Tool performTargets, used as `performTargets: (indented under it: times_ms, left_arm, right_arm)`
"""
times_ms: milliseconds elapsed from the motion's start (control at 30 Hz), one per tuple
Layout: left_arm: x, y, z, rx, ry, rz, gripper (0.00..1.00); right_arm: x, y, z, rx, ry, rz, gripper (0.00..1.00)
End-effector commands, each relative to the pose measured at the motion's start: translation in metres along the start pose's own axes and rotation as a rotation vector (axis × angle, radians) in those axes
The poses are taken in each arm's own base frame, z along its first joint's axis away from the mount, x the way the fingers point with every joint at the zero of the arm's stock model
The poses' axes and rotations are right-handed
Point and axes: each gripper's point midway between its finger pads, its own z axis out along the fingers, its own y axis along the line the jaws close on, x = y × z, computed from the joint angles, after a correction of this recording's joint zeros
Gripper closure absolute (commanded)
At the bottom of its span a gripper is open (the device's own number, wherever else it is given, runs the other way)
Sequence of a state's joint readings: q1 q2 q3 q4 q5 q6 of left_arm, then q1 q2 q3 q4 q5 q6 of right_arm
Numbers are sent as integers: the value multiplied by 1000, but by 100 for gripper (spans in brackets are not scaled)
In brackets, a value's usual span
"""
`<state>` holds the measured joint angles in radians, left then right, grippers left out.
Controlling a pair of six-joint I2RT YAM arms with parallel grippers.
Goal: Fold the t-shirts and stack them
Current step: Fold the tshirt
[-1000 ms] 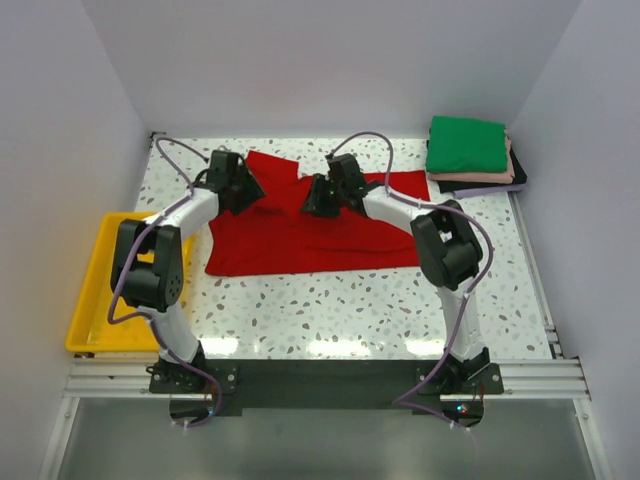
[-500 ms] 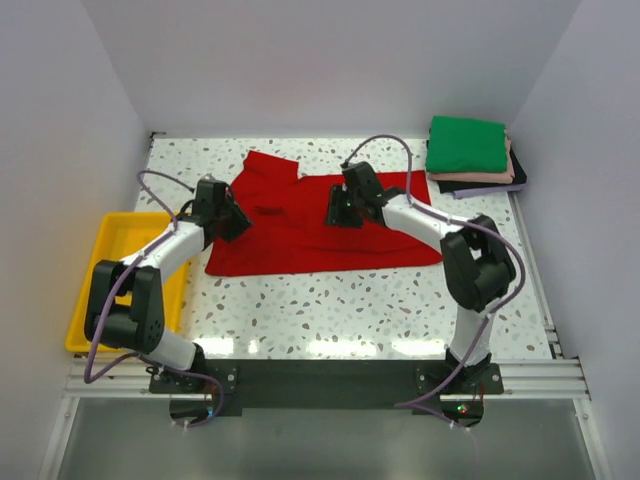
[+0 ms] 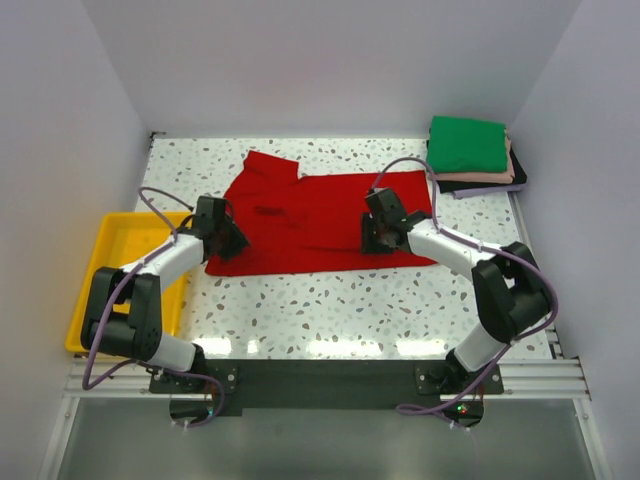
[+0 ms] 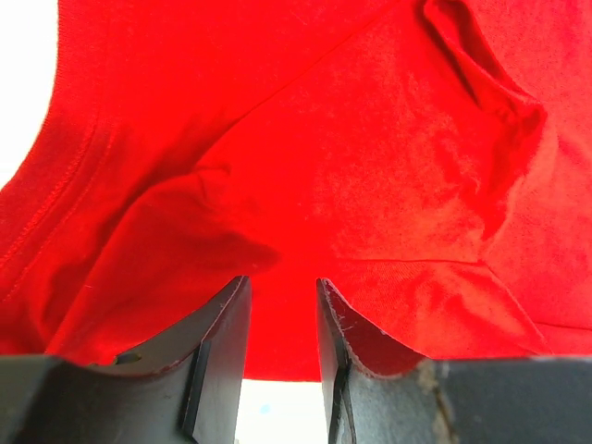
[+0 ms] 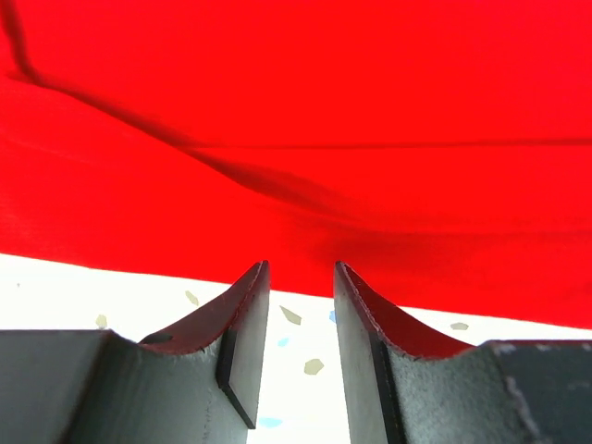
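Red t-shirt lies spread on the counter, centre to far side. One sleeve points to the far left and a long side edge faces the arms.

Surroundings:
- Stack of folded t-shirts in the far right corner, well apart from both tools. The green t-shirt is on top, with the pale pink t-shirt under it. Only edges show of the lavender t-shirt and the dark t-shirt.
- Yellow tray at the counter's left edge, partly covered by the left arm's elbow and cable.

Left tool is low over the shirt's left edge. In the left wrist view its jaws stand a narrow gap apart. Red cloth fills the upper part of the gap and white counter shows below. I cannot tell whether the cloth is nipped or merely lies beneath.

Right tool is at the shirt's near side edge, right of centre. In the right wrist view its jaws are parted, with speckled counter showing between them. The shirt's edge runs just past the tips.

The overhead view hides both sets of fingertips under the tool bodies. The tray's contents cannot be made out.
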<state>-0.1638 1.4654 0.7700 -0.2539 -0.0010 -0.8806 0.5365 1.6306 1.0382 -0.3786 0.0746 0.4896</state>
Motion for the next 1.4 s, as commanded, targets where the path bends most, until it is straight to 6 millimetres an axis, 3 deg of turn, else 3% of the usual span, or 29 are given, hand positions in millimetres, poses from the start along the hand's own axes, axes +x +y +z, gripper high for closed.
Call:
performTargets:
  times_ms: [0, 267, 633, 833, 967, 1367]
  left_arm:
    - [-5, 6, -2, -21, -31, -23, 61]
    - [4, 24, 1, -57, -20, -50, 60]
    - [7, 35, 3, -84, -11, -64, 60]
    - [9, 39, 2, -89, -7, -69, 60]
    - [8, 41, 1, -91, -7, -70, 60]
    - [6, 45, -1, -91, 0, -72, 59]
  right_arm:
    - [-5, -8, 0, 46, -28, -30, 63]
    - [-3, -12, 3, 69, -17, -49, 65]
    - [8, -16, 21, 100, 27, -64, 65]
    - [-6, -16, 27, 133, 6, -63, 64]
    - [-26, -10, 28, 145, -29, -59, 61]
    - [-67, -6, 52, 175, -59, -65, 57]
